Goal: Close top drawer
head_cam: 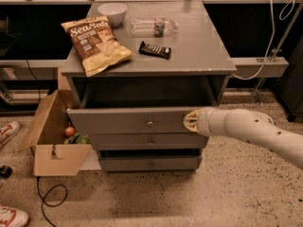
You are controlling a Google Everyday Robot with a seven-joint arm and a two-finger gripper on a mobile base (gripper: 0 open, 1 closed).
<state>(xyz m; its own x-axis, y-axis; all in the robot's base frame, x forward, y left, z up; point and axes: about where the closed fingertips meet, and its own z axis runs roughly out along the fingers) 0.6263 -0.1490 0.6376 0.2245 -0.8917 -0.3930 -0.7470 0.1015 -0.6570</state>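
Note:
The top drawer (128, 121) is a wide grey drawer with a small round metal knob (150, 124) at its centre. It stands partly open, pulled out a little from the grey cabinet (208, 56). My gripper (188, 121) is at the end of the white arm (255, 129) that comes in from the right. It presses against the right end of the drawer's front panel. Two lower grey drawers (149, 142) sit below, nearly shut.
On the cabinet top lie a chip bag (96, 42), a white bowl (112, 12), a clear plastic bottle (152, 26) and a dark snack bar (155, 49). An open cardboard box (47, 141) stands at the cabinet's left. Shoes (8, 129) and a cable (49, 200) lie on the floor.

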